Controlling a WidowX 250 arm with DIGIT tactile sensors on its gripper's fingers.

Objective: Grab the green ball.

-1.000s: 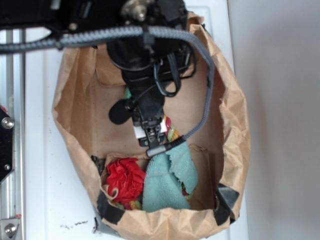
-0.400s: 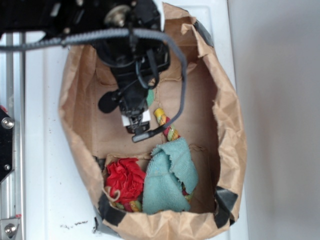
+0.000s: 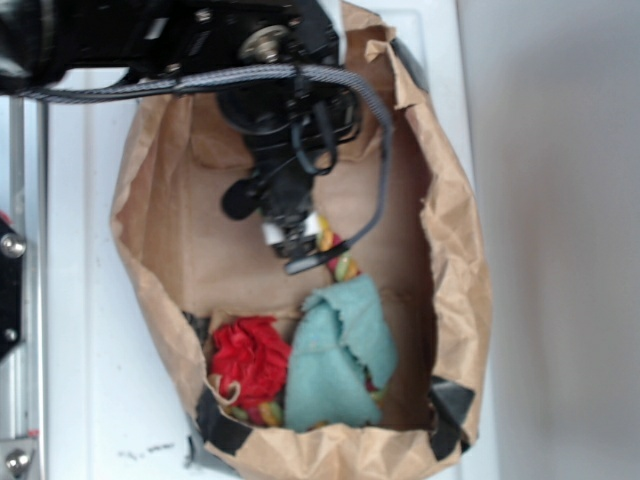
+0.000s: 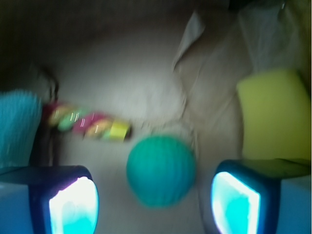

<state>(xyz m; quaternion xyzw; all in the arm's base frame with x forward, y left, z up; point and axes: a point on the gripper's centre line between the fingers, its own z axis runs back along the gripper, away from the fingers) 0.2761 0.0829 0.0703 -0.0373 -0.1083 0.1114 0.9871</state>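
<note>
Green ball (image 4: 161,170) was what we found lying on the brown paper floor of the bag (image 3: 455,260), directly ahead of our claw (image 4: 156,202) and between its two fingers, though touching neither. We kept the claw spread wide, gripping nothing; the left fingertip (image 4: 73,204) and the right one (image 4: 235,202) stood clear on either side of the ball, with gaps on both sides. In the wrist view the ball looked round and finely ribbed, somewhat blurred.

To the right of the claw, just past the right finger, we saw a yellow sponge (image 4: 273,117) resting against the crumpled paper wall. Beyond the ball and to the claw's left lay a twisted rope toy (image 4: 87,124) in pink, green and yellow, near the ball but not touching it. Further left, at the edge of that view, a teal cloth (image 4: 18,124) showed.

From the exterior camera we saw our arm (image 3: 285,150) reaching down into the open bag, the claw (image 3: 298,243) low inside it and hiding the ball. The rope toy (image 3: 338,257) peeked out just beside the claw. Well apart from the claw, at the bag's near end, sat the teal cloth (image 3: 340,365) and a red ruffled ball (image 3: 248,362), side by side and touching. The bag rested on a white surface (image 3: 85,300).
</note>
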